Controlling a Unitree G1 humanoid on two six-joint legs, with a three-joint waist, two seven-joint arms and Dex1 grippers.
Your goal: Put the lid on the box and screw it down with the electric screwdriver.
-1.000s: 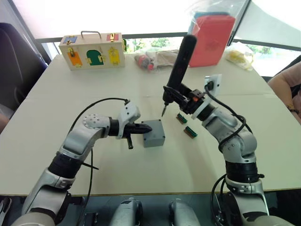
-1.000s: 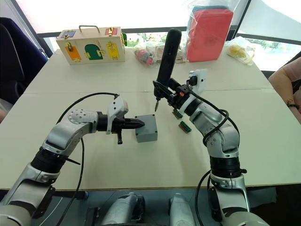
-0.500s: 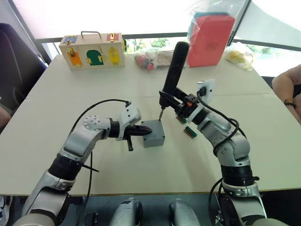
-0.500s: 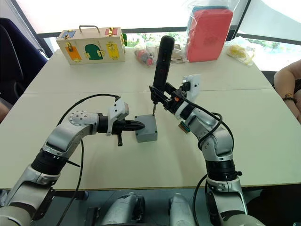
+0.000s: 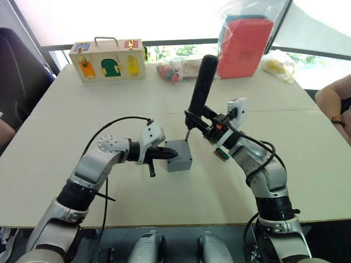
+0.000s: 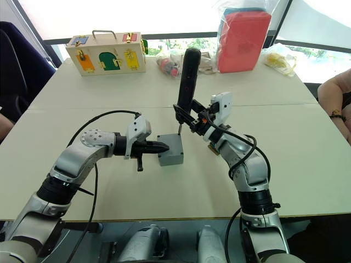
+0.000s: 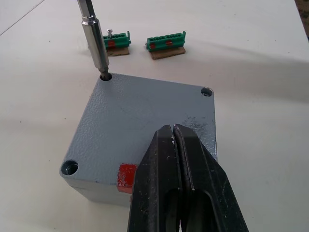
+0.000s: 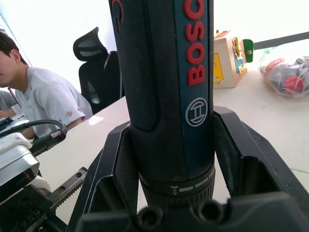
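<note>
Mid-table, the lid (image 7: 145, 130) sits on the box (image 5: 179, 162), pinned by the closed left gripper (image 7: 179, 159). Right gripper (image 5: 211, 121) has lowered the clamped screwdriver (image 5: 201, 87) into a corner hole; driving can begin.

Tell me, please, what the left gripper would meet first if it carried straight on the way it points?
The lid on the box. The shut left gripper already lies over the lid's near edge, pointing across its top, so it would slide over the lid; whether it is touching is unclear.
</note>
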